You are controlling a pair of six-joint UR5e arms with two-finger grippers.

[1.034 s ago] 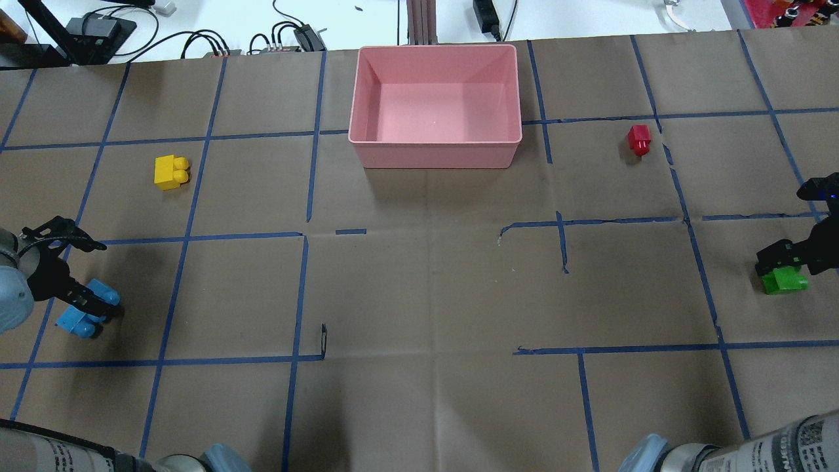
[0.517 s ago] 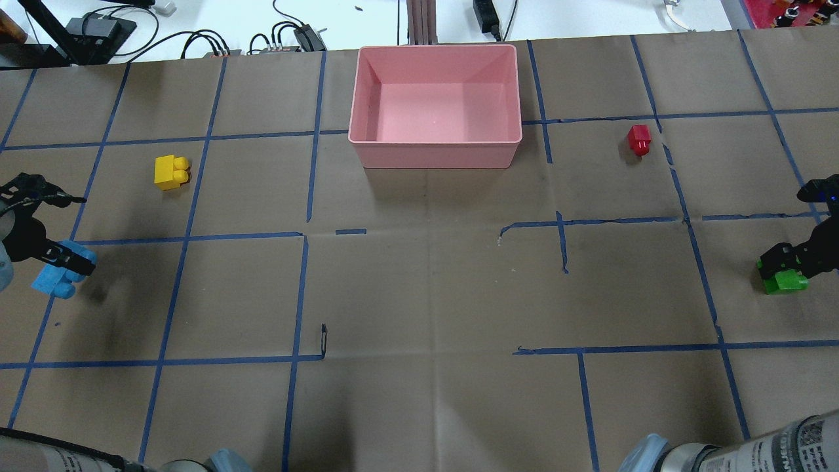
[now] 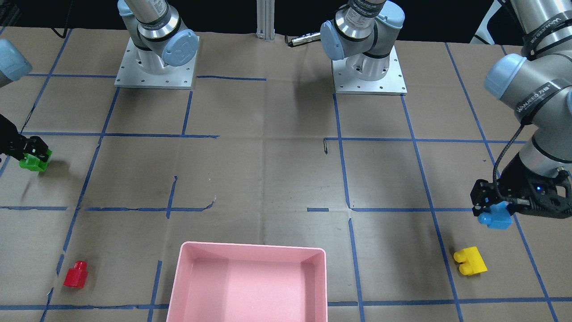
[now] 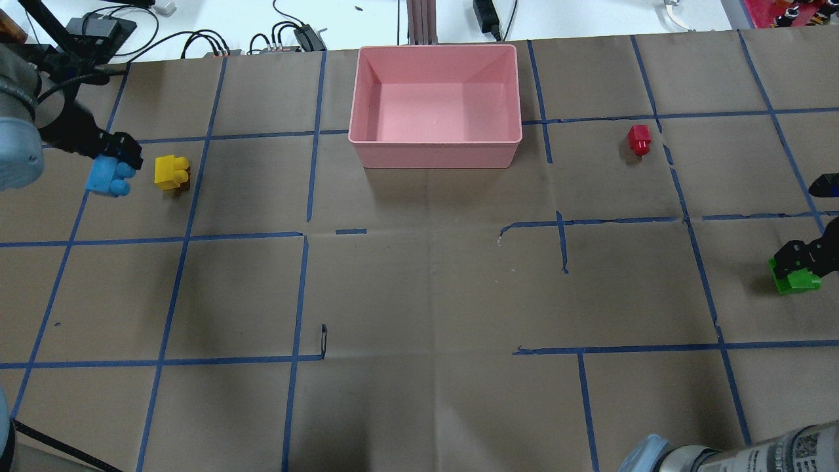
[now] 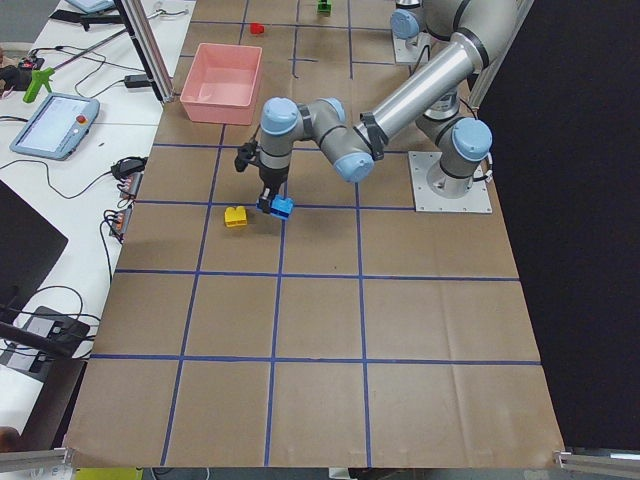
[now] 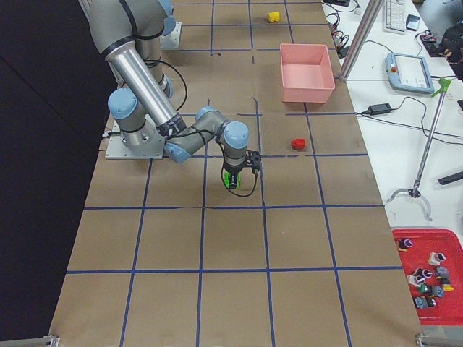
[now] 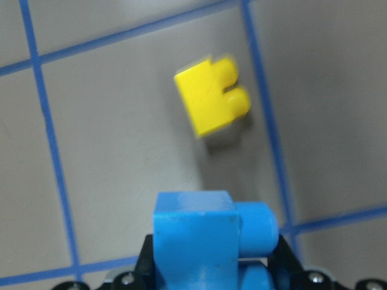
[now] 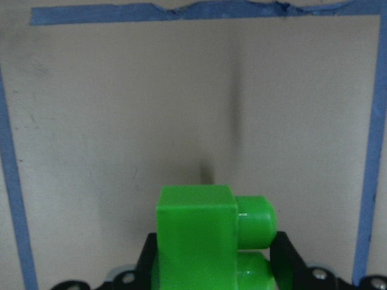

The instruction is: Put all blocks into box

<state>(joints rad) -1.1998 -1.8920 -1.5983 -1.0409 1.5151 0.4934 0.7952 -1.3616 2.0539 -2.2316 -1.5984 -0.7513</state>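
Observation:
My left gripper (image 4: 118, 160) is shut on the light blue brick (image 4: 106, 178) and holds it above the table, just left of the yellow brick (image 4: 172, 172); both also show in the front view (image 3: 495, 218) and the left wrist view (image 7: 199, 238). My right gripper (image 4: 796, 262) is shut on the green brick (image 4: 794, 280) at the table's right edge, lifted a little; it also shows in the right wrist view (image 8: 202, 235). The red brick (image 4: 639, 139) lies right of the pink box (image 4: 436, 152), which holds nothing.
Brown paper with blue tape lines covers the table. Cables and power bricks (image 4: 92, 29) lie beyond the far edge. The two arm bases (image 3: 154, 62) stand at the robot's side. An aluminium post (image 4: 419, 19) stands behind the box.
My left gripper has carried the light blue brick away from the robot and rightward, to beside the yellow brick. My right gripper with the green brick has shifted slightly right.

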